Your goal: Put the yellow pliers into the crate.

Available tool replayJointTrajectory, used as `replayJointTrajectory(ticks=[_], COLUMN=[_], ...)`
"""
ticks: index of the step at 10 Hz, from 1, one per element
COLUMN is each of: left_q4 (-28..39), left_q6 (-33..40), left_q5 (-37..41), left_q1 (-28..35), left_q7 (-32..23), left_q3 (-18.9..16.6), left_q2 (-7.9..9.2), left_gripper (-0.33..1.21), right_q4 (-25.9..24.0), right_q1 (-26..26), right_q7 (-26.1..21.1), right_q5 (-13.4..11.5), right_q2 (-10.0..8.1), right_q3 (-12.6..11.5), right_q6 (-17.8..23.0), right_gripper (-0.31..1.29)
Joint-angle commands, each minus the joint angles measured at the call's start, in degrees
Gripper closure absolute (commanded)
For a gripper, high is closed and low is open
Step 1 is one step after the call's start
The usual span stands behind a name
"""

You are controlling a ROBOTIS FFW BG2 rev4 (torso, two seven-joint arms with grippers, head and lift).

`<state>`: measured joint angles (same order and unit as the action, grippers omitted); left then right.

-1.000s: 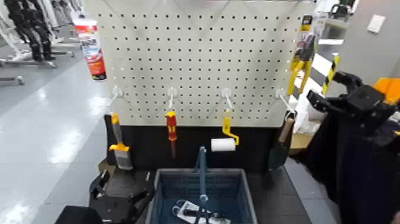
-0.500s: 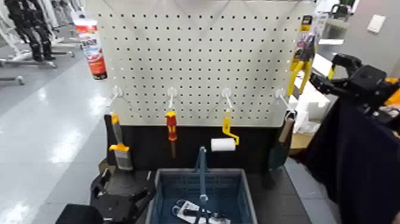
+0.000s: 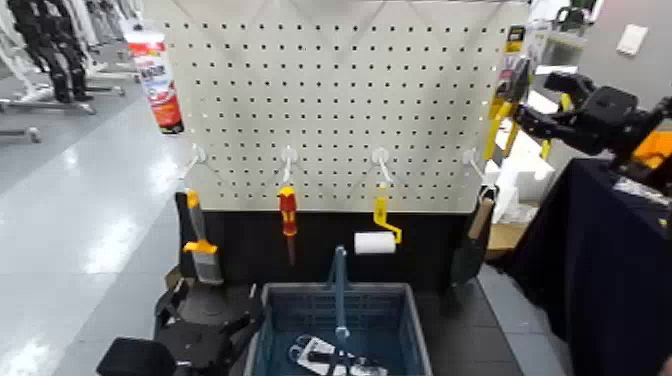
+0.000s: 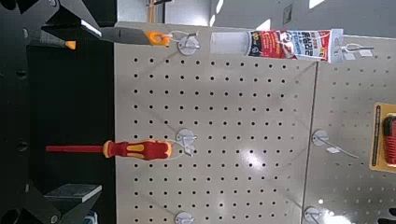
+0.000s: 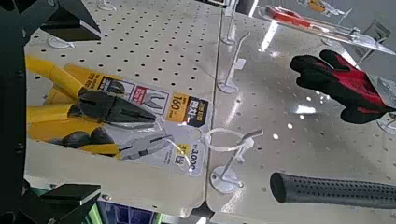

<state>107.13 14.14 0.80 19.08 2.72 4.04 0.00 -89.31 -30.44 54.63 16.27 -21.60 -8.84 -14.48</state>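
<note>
The yellow pliers (image 3: pixel 504 105) hang on their black-and-yellow card at the pegboard's upper right edge. In the right wrist view the yellow pliers (image 5: pixel 89 112) fill the space just ahead of my camera, handles yellow, jaws dark. My right gripper (image 3: pixel 530 108) is raised beside them, coming in from the right, open, its dark fingers (image 5: pixel 67 21) spread to either side of the card without touching it. The blue-grey crate (image 3: pixel 410 310) stands on the stand's black base shelf below the board, hoop handle up. Low at the crate's left side rests my left gripper (image 3: pixel 205 335), open and holding nothing.
On the board's hooks hang a brush (image 3: pixel 201 250), a red-and-yellow screwdriver (image 3: pixel 288 215), a paint roller (image 3: pixel 377 238), a trowel (image 3: pixel 472 245) and a sealant tube (image 3: pixel 155 80). A packaged tool (image 3: pixel 335 357) lies in the crate. A black-draped table (image 3: pixel 600 270) stands at the right.
My right arm has lifted and swung left from above the draped table up to the pliers. The left arm and the crate have stayed where they were.
</note>
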Motion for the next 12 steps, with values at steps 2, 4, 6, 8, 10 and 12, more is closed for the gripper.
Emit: replayJointTrajectory(ticks=[2,4,6,8,10,12], left_q4=[-0.08,-0.17,-0.17,-0.26,-0.35,-0.35], left_q6=[0.01,0.27,0.36,0.36,0.36,0.36], left_q5=[-0.18,-0.36,-0.36,-0.36,-0.36,-0.36], left_q1=[-0.36,-0.36,-0.36,-0.36,-0.36,-0.36], left_q7=[0.18,0.27,0.36,0.36,0.45,0.45], left_q3=[0.09,0.09,0.09,0.09,0.01,0.01], left_q2=[-0.53,-0.7,-0.7,-0.79,-0.79,-0.79], left_gripper=[0.15,0.15,0.15,0.15,0.15,0.15], right_q4=[3.61,5.99,6.87,6.95,6.69,5.9], right_q1=[-3.66,-5.24,-6.12,-6.65,-6.91,-7.0], right_q7=[1.88,3.11,3.47,3.38,2.59,1.71], right_q5=[1.4,1.4,1.4,1.4,1.05,0.08], right_q2=[-1.17,-1.34,-1.34,-1.34,-1.43,-1.34], right_q3=[2.69,4.45,5.24,5.41,5.68,5.68], right_q6=[-0.9,-0.99,-0.64,-0.38,-0.46,-0.73], right_gripper=[0.15,0.15,0.16,0.19,0.68,1.02])
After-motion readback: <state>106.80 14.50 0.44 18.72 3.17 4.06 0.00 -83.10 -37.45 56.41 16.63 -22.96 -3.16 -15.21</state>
